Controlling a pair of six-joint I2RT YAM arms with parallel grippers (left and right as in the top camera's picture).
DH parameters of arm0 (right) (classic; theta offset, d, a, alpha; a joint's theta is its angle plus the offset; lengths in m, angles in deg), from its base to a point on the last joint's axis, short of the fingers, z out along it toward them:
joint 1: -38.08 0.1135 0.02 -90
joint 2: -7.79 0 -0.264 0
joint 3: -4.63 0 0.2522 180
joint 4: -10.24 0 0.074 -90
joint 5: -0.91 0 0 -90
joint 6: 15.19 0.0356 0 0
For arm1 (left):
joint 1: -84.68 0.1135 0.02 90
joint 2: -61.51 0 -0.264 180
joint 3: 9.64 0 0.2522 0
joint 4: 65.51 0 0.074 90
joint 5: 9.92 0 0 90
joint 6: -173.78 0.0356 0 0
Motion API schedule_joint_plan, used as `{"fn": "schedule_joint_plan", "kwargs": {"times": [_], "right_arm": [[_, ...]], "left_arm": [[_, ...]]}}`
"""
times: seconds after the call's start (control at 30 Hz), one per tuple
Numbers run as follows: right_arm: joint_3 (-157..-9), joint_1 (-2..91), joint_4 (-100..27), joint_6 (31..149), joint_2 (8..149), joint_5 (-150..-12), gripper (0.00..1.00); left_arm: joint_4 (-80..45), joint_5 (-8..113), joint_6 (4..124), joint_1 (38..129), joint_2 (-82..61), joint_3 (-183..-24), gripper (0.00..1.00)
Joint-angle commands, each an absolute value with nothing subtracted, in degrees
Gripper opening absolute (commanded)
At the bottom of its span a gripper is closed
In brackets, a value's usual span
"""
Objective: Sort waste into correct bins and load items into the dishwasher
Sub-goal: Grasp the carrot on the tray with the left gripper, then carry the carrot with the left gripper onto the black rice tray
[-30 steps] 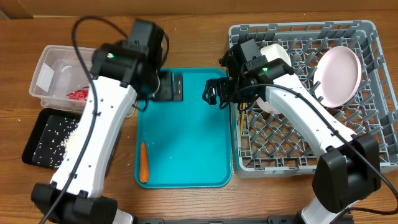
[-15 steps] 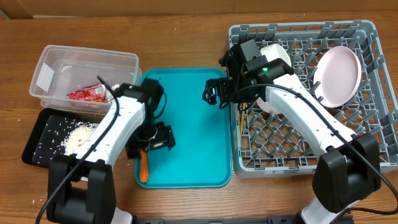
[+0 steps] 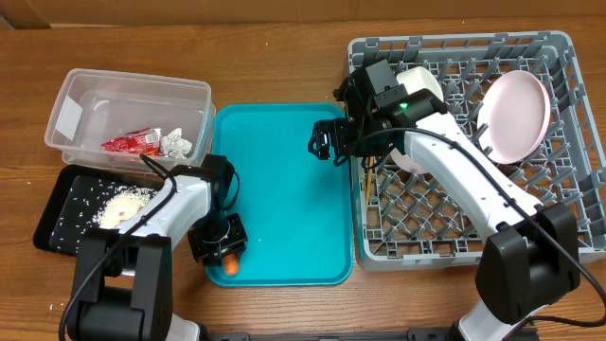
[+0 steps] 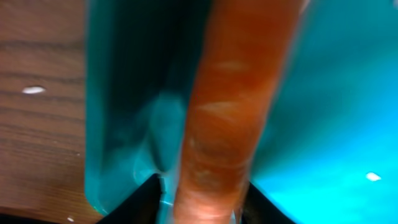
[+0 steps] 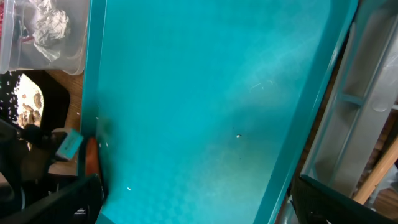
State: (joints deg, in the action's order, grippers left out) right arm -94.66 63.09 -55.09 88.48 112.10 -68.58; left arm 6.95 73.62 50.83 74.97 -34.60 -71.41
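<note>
**Orange carrot pick at the tray corner**

Left tool [image 3: 220,250] straddles the carrot [image 4: 217,118] at the teal tray's [image 3: 284,180] near-left corner. Cannot tell if it pinches yet. Best: squeeze mid-carrot, lift straight clear of the rim, carry to the black tray [image 3: 47,216] holding rice scraps [image 3: 118,206]. Right tool [image 3: 327,142] hovers spread and empty beside the dish rack [image 3: 568,43].

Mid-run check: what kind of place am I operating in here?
Probably a staged kitchen-cleanup bench: a grey plastic dish rack stands on a wooden table, with a clear plastic tub and a shallow black tray for waste such as the small orange carrot.
</note>
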Motion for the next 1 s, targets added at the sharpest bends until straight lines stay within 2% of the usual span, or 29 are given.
{"fn": "schedule_joint_plan", "kwargs": {"times": [0.0, 0.23, 0.5, 0.87, 0.97], "right_arm": [[-95.34, 63.18, -54.79, 88.35, 111.88, -68.93, 1.00], [-95.34, 63.18, -54.79, 88.37, 111.88, -68.93, 1.00], [-95.34, 63.18, -54.79, 88.35, 111.88, -68.93, 1.00], [-95.34, 63.18, -54.79, 88.37, 111.88, -68.93, 1.00], [-95.34, 63.18, -54.79, 88.37, 111.88, -68.93, 1.00]], "left_arm": [[6.49, 73.62, 51.00, 75.18, -34.47, -70.97, 0.23], [14.16, 74.71, 50.92, 78.44, -33.84, -78.38, 0.08], [23.63, 77.75, 49.76, 91.03, -28.79, -91.36, 0.08], [20.04, 83.06, 47.73, 113.28, -26.65, -92.08, 0.14], [18.80, 82.82, 47.79, 116.08, -26.65, -92.08, 0.23]]}}
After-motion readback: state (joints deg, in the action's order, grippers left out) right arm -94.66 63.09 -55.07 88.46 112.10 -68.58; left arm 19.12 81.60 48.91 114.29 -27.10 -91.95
